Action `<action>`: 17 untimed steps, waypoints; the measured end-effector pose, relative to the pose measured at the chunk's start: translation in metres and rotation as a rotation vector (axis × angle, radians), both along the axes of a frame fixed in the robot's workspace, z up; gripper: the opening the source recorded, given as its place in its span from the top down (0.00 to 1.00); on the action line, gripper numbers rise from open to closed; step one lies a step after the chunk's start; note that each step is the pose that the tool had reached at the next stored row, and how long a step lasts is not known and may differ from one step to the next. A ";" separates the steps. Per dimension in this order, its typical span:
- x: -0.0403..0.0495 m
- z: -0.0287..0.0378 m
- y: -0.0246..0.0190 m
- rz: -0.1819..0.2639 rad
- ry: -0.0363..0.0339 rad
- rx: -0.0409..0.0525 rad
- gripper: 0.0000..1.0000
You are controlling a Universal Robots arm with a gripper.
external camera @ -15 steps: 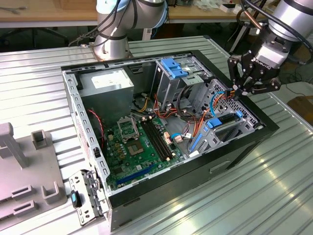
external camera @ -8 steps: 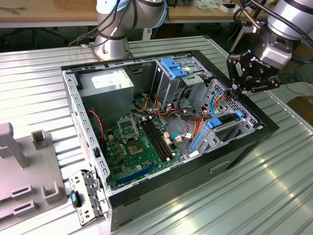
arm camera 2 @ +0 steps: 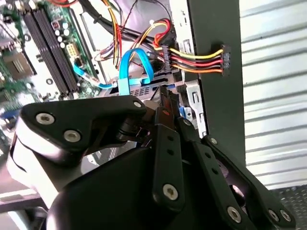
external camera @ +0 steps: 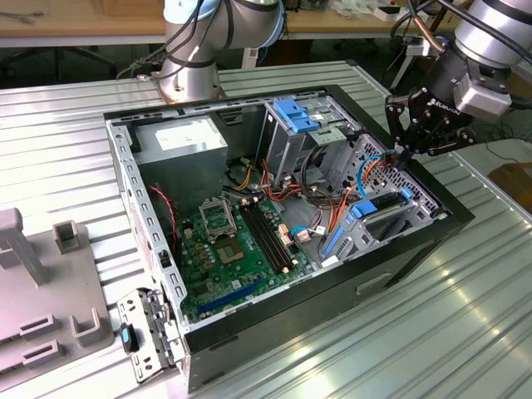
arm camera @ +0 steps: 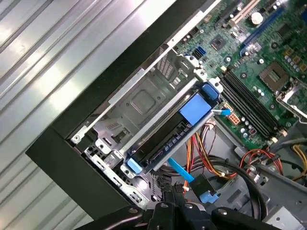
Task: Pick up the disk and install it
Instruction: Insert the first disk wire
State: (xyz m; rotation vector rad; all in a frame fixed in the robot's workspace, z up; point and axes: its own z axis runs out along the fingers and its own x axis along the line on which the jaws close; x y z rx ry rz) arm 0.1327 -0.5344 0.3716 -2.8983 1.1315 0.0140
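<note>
Exterior view: an open computer case (external camera: 391, 259) lies on a ribbed metal table (external camera: 465, 332). The disk (external camera: 384, 204) lies flat in the grey bay at the case corner on the exterior view's right, beside the motherboard (external camera: 229, 241). It has blue rail pieces at both ends. The gripper (external camera: 398, 155) hangs off to the side of that bay with its tips pinched together. No part of the disk is between them, and loose cables run close by.

Second wrist view: the gripper (arm camera 2: 163, 98) fingers converge to a point and look closed. Beyond the tips a blue cable loop (arm camera 2: 136, 62) sits over a grey metal part; I can't tell if that part is the disk. A wire bundle (arm camera 2: 194, 57) of yellow, red and black drapes over the case wall.

First wrist view: the disk (arm camera: 163, 139) is seen lengthwise with its dark face up, seated inside the metal cage (arm camera: 139, 103). Its blue end tab (arm camera: 195, 108) points toward the motherboard. The gripper (arm camera: 170, 194) sits near the disk's other end, not touching it.

Handling, as a judgement: the disk is stiff, dense for its size and sensitive to shock. The plastic rail probably flexes a little. The best hold is across the long rail edges or on the end tab, away from the connector end and the cables.
</note>
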 end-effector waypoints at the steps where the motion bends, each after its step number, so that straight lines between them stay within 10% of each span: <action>1: 0.0000 -0.0001 0.0000 0.038 0.0000 0.0001 0.89; 7: 0.0007 0.0000 0.0000 0.209 0.0000 0.0000 0.89; 17: 0.0231 -0.0001 0.0052 0.239 0.0000 0.0001 0.89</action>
